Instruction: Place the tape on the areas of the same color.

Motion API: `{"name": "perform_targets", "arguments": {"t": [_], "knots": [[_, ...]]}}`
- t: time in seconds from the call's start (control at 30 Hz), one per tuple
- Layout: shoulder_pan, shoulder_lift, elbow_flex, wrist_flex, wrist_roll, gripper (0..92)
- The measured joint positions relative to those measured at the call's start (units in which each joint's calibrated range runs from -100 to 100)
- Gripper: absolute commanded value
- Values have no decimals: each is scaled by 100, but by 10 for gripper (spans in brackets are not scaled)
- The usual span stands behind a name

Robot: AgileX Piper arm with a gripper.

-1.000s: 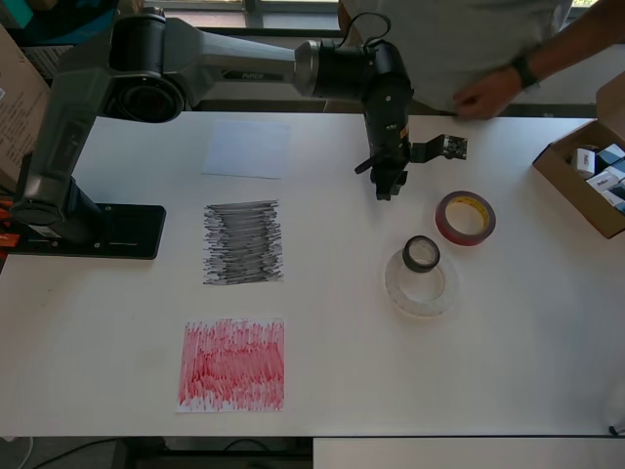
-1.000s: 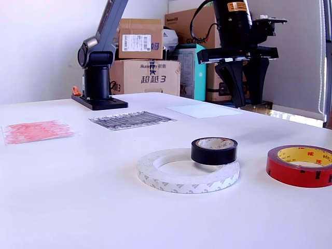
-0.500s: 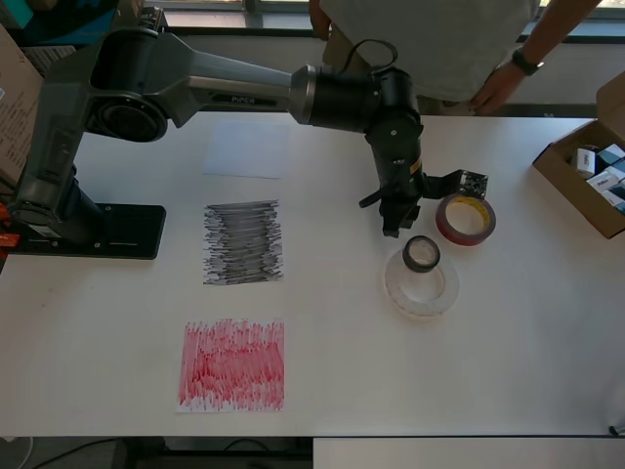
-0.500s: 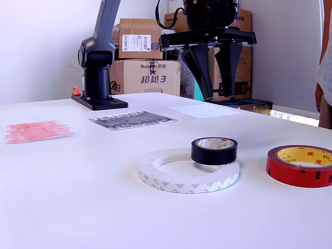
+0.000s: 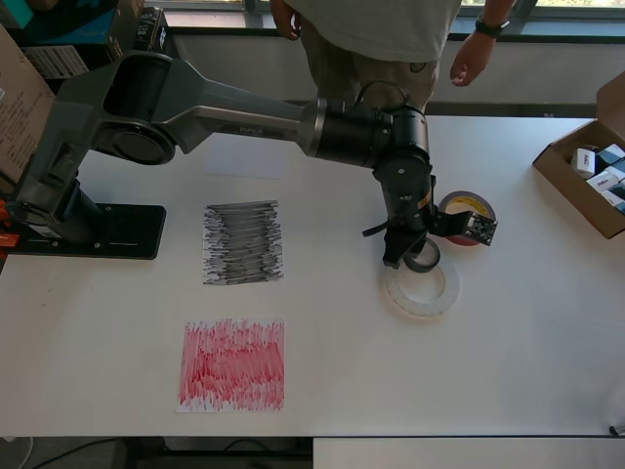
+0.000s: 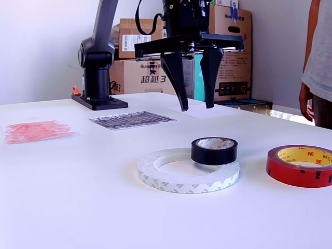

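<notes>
In the exterior view, nearest on the white counter [image 6: 78,207] lies the white ring [image 6: 188,170], flat, with the small black roll [image 6: 214,150] resting on its far rim. In the overhead view that black roll [image 5: 426,256] is partly covered by the arm's wrist, so only its right side shows, on the top edge of the white ring [image 5: 421,289]. Just beside them, at the exterior view's right, the dark-red roll [image 6: 301,165] lies flat and is cut off by the frame edge; from above, the dark-red roll [image 5: 467,210] is half hidden behind the small camera module on the wrist.

Above and a little behind the black roll hangs the gripper [image 6: 196,107], its jaws about half open and pointing down, holding nothing and clear of the tape. From above the gripper [image 5: 397,256] is hard to make out beneath the arm.

Farther back lie the red sheet [image 6: 36,129], the black sheet [image 6: 131,119] and the white sheet [image 6: 205,110], the last partly screened by the jaws. From above, the red sheet [image 5: 232,364] and black sheet [image 5: 243,242] lie bare, and the white sheet [image 5: 234,158] is partly under the arm. A person [image 5: 391,39] stands at the far edge, head out of frame.
</notes>
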Motion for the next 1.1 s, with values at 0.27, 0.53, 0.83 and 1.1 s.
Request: {"name": "perform_targets", "arguments": {"t": [0.27,0.53,0.83,1.1], "knots": [[-83,123,-25,14,650,408],[-164,330,-25,-2,1313,408],[-78,347,-25,-2,1716,408],[-79,381,-25,-269,1866,404]]}}
